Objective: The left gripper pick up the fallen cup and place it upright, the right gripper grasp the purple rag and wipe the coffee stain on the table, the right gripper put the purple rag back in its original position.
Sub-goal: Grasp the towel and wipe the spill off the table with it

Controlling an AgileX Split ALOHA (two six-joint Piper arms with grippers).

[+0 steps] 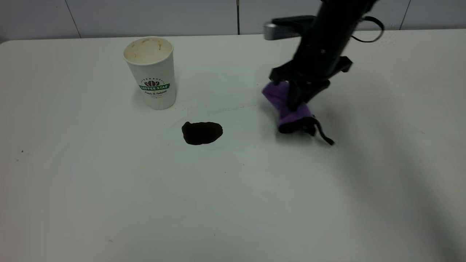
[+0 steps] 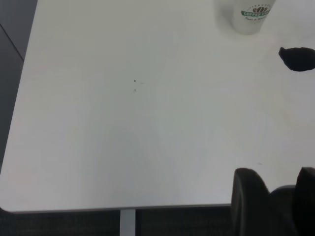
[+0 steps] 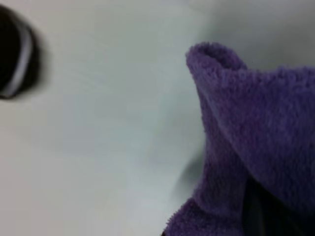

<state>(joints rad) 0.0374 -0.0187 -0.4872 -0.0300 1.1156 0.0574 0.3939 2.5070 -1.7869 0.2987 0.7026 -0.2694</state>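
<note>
Purple rag (image 1: 287, 107) sits pinched in the right gripper (image 1: 296, 96), right of the coffee stain (image 1: 202, 132).

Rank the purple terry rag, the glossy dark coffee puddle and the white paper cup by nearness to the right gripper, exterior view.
1. Purple terry rag: clamped in the right gripper.
2. Glossy dark coffee puddle: on the table, toward the left arm's side.
3. White paper cup: upright, beyond the puddle.

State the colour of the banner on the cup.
Green, with white lettering, on the white cup; the exterior view shows it best.
</note>
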